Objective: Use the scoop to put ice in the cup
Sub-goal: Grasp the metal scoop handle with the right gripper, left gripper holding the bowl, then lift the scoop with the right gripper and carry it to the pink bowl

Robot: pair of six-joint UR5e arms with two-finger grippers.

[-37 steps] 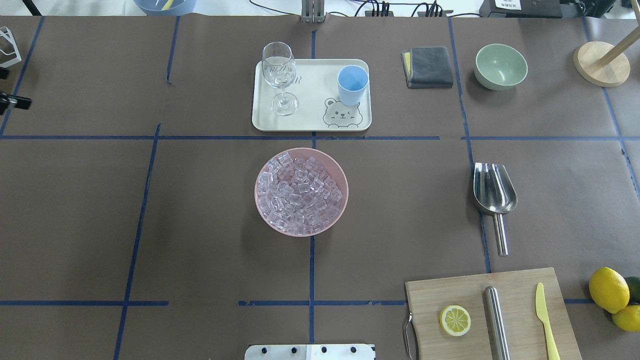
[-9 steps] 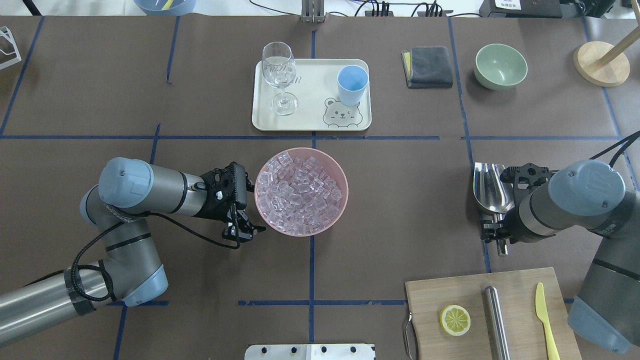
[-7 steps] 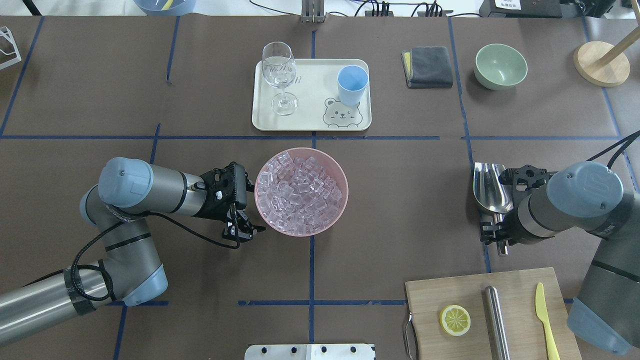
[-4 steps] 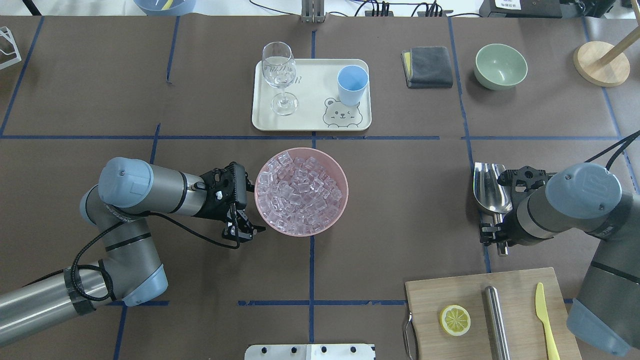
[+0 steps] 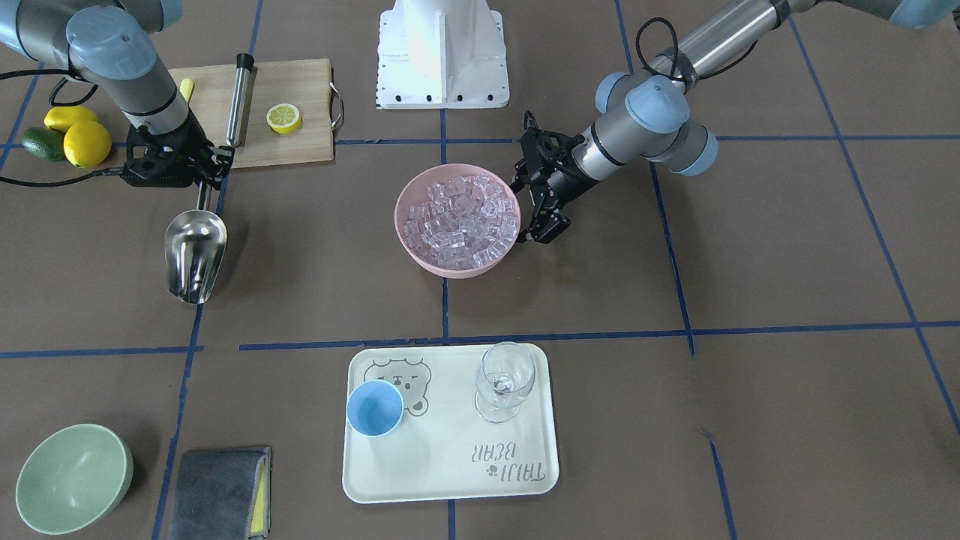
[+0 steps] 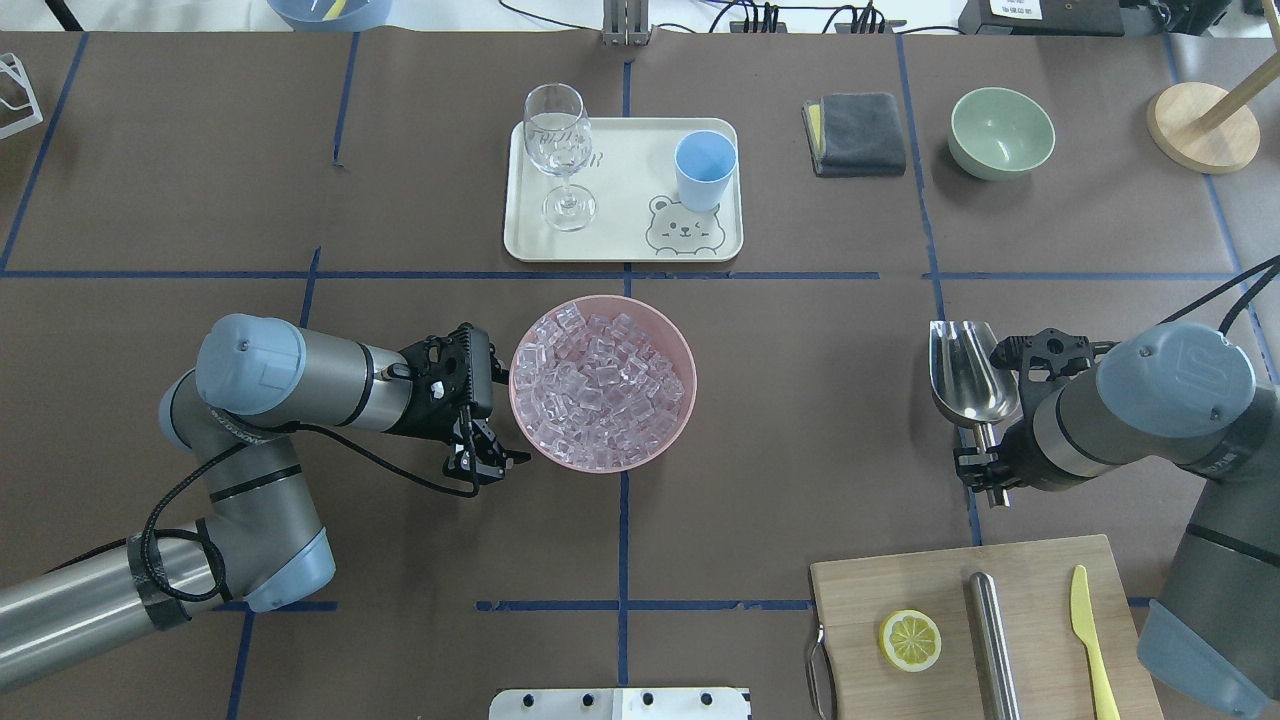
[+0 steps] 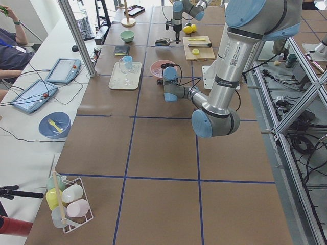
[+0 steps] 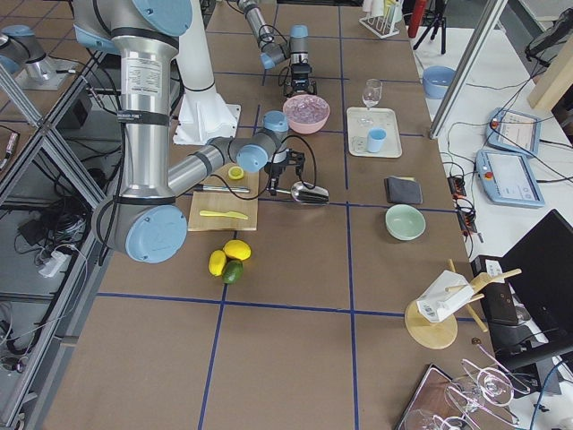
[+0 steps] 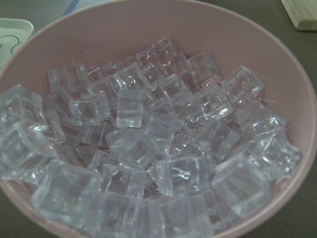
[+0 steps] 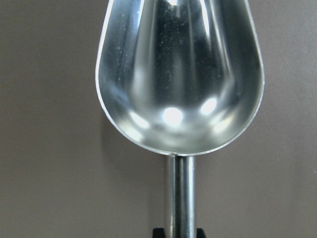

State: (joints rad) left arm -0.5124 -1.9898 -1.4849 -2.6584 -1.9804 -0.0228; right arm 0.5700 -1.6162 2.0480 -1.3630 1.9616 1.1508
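Cannot see scoop (image 10: 178,74) tip, cropped at 12 o'clock, right wrist view; nor pink bowl (image 9: 148,25) rim at 6 o'clock, left wrist.

Table (image 6: 800,400) before me: brown covering, blue tape grid. Pink bowl (image 5: 457,270) sits at the centre, on a tape line. Beyond it, a cream tray (image 6: 620,200). Further to my right along the far side: folded grey cloth (image 6: 857,133), pale green bowl (image 6: 1001,132), round wooden base (image 6: 1203,127). Near my right side, a wooden cutting board (image 6: 1035,620). Two lemons (image 5: 86,142) and a dark green fruit (image 5: 41,144) lie just beside it.
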